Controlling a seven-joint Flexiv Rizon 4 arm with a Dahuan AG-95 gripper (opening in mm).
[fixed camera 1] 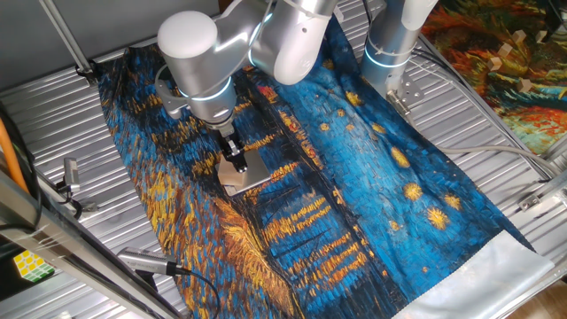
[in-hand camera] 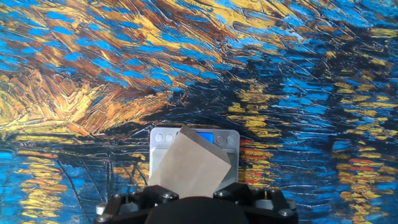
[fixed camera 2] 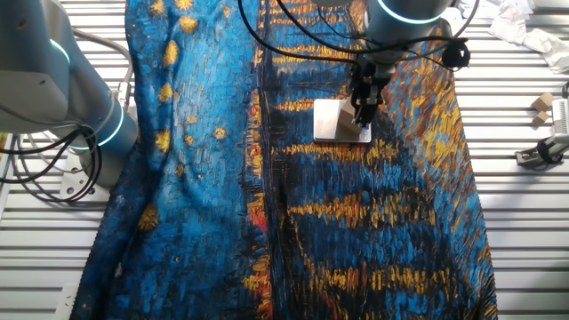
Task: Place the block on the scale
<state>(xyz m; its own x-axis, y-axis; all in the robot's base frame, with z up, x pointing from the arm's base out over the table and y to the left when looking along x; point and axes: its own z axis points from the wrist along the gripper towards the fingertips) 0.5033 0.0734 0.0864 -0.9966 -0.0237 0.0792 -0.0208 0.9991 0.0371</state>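
In the hand view the tan wooden block (in-hand camera: 189, 165) sticks out from between my jaws, turned corner-up, and covers most of the silver-grey scale (in-hand camera: 163, 135) behind it. The scale's blue display (in-hand camera: 206, 136) shows just past the block's top corner. I cannot tell whether the block touches the scale. In one fixed view my gripper (fixed camera 1: 234, 159) points down onto the scale (fixed camera 1: 257, 170). In the other fixed view the gripper (fixed camera 2: 363, 114) stands over the display end of the scale (fixed camera 2: 331, 120). The fingertips show in front of the block.
The scale lies on a blue and orange painted cloth (fixed camera 1: 372, 177) over a ribbed metal table (fixed camera 1: 53, 115). A second arm's base (fixed camera 2: 98, 124) stands at the cloth's edge. A multicoloured puzzle cube (fixed camera 1: 28, 264) and small wooden pieces (fixed camera 2: 542, 105) lie off the cloth.
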